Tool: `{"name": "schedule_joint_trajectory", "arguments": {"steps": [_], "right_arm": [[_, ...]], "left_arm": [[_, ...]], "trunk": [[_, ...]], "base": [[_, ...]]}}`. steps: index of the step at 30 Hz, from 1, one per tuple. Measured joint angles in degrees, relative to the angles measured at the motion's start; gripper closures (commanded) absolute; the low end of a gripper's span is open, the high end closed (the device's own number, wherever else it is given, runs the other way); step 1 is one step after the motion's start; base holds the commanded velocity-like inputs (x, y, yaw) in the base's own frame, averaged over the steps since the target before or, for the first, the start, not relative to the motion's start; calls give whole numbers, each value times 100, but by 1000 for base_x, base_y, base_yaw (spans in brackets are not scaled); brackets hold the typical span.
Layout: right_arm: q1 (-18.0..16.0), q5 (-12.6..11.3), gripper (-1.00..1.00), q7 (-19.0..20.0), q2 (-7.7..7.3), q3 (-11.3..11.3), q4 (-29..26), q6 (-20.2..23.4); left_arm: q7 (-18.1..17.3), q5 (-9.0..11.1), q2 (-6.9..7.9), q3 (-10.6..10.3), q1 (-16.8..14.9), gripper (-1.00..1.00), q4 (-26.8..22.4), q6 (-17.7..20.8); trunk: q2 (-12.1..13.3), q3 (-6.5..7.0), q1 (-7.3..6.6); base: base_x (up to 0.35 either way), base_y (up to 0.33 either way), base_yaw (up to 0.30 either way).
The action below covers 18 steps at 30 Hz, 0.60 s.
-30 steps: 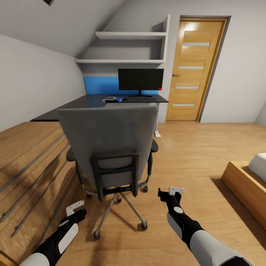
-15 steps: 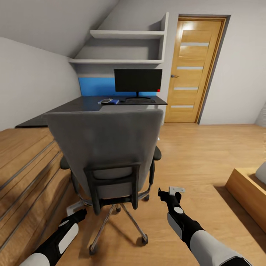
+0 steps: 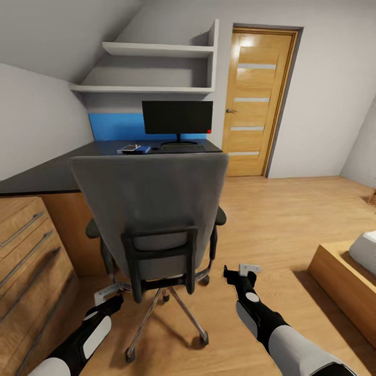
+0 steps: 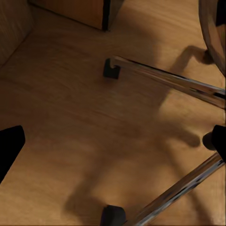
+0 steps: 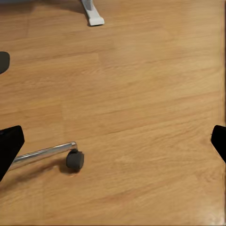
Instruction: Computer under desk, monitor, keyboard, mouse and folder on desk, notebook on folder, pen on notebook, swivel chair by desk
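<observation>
Left: light-wood drawer cabinet (image 3: pixel 26 261) against the wall, black desk (image 3: pixel 47 175) running behind it to the far corner. Left gripper (image 3: pixel 107 297) low over the wood floor (image 3: pixel 292 219), just beside the chair's chrome base; fingers (image 4: pixel 9 146) spread wide apart, nothing between them. Swivel chair (image 3: pixel 151 209) dead centre, back toward us, standing apart from the desk edge. On the desk beyond it: blue folder (image 3: pixel 140 150) with something dark and a pale stick on top, too small to tell; keyboard (image 3: pixel 183 147) beside it, monitor (image 3: pixel 177 117) behind. Right gripper (image 3: pixel 245 271) just right of the chair base, fingers also wide apart, holding nothing. Door (image 3: pixel 258 99) and bed corner (image 3: pixel 344 282) far right.
</observation>
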Motion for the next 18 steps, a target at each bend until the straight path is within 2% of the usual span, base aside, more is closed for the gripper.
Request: {"name": "schedule_joint_trajectory", "arguments": {"steps": [5, 11, 18], "right_arm": [[0, 1, -100, 0, 2, 0, 1, 0], [0, 0, -100, 2, 8, 0, 0, 0], [0, 0, -100, 2, 9, 0, 0, -2]], "left_arm": [[13, -2, -1, 6, 1, -100, 2, 1], [-20, -23, -17, -23, -2, -100, -11, 4], [-13, -23, -7, -264, -2, -100, -11, -3]], "trunk": [[0, 6, 0], [0, 8, 2], [0, 8, 1]], "base": [[253, -230, -20], [117, -71, -2], [199, -55, 0]]}}
